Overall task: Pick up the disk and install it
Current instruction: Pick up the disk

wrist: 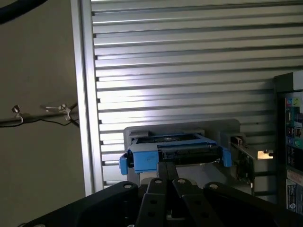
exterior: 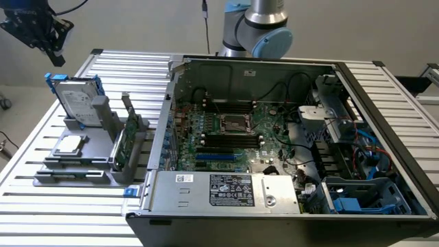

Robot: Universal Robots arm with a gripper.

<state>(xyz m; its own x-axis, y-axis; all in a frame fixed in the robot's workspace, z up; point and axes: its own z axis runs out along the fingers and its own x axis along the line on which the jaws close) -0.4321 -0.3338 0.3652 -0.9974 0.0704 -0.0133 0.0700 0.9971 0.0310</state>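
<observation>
**Slatted table, disk upright in its holder**

On the slatted metal table (exterior: 48, 208), the disk (exterior: 74, 100) stood upright in a grey holder (exterior: 82, 172), on the exterior view's left of the open computer case (exterior: 240, 77). The jaws hung above the disk, pressed together, gripping nothing.

Gripper (wrist: 167, 171): black, matt, with bright metal screw heads. Disk (exterior: 74, 100), nearest the gripper: silver metal body with a soft sheen, white paper-like label, smooth blue plastic frame. Stand (exterior: 75, 154) holding the disk: grey plastic, matt. Table (exterior: 384, 98): ribbed bare metal, satin, glaring beyond the gripper. Case (exterior: 233, 67), well aside of the gripper: dull grey sheet metal.
</observation>
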